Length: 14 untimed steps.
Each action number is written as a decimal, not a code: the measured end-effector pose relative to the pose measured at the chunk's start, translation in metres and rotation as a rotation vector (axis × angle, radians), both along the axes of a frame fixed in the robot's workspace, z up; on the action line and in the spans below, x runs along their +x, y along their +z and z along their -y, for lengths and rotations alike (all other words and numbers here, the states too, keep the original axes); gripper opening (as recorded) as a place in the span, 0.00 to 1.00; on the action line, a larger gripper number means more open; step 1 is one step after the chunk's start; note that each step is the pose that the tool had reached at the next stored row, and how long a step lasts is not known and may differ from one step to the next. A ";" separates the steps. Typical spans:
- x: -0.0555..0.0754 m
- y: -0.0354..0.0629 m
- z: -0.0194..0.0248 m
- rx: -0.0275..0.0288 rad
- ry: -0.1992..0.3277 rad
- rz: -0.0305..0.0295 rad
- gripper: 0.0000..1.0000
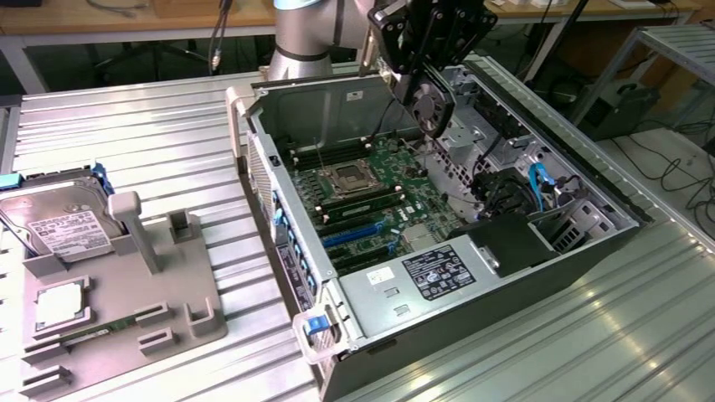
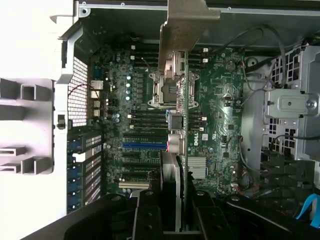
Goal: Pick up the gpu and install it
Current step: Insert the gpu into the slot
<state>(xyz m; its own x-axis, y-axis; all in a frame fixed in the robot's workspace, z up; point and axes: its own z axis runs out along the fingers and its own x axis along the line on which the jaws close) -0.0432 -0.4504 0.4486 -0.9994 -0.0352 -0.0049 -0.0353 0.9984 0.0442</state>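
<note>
Over the open computer case (image 1: 259,142) on the table (image 1: 134,126), the gpu (image 1: 428,102) hangs clear above the motherboard (image 1: 391,180). The card is on edge, directly beneath the end effector (image 1: 420,74). Its long axis runs level above the board, with the silver bracket (image 2: 186,30) at the far end. The end effector is closed narrowly on the card's near edge and holds nothing else. The blue slot (image 1: 355,230) lies flat on the board, lower and toward the exterior view's left of the card. Judgement: card axis and slot are not yet parallel.

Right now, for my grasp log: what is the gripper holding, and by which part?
The gripper holds the gpu, pinched across its flat faces along the upper edge, above the open case.
</note>
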 end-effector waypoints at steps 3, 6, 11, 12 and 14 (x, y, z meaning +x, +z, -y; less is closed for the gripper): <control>0.000 0.0000 0.0000 0.0000 0.016 0.0000 0.28; 0.000 0.0000 0.0000 0.0001 0.042 0.0000 0.28; 0.000 0.0000 0.0000 0.0000 0.105 0.0000 0.28; 0.000 0.0000 0.0000 0.0000 0.115 0.0000 0.28; 0.000 0.0000 0.0000 0.0000 0.133 0.0000 0.28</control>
<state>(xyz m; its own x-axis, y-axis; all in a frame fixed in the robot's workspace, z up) -0.0433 -0.4505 0.4487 -0.9859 -0.1671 -0.0048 -0.1672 0.9849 0.0442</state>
